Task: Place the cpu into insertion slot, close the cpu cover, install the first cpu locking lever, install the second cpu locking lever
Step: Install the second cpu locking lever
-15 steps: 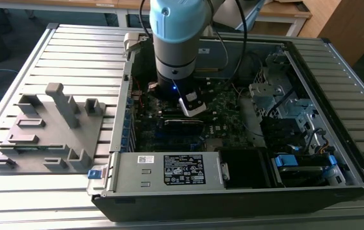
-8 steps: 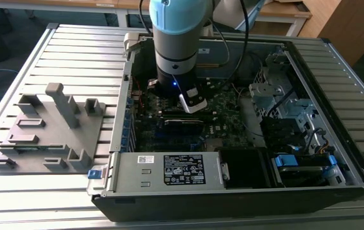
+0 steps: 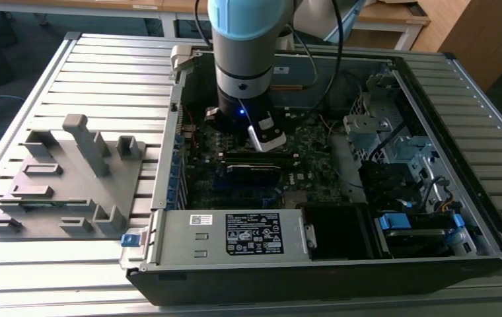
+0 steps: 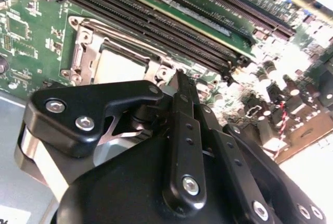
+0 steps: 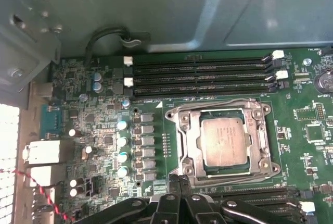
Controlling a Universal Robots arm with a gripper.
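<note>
The cpu already sits in the insertion slot, cpu cover down around it, just ahead of the gripper. Fingers pinched together, holding nothing (as far as I can tell). Risk: those tips snagging the memory slots nearby.

No print can be made out but "DELL" on the motherboard: the black label and small white label on the power supply housing in the exterior view carry lettering too small to make out.
</note>
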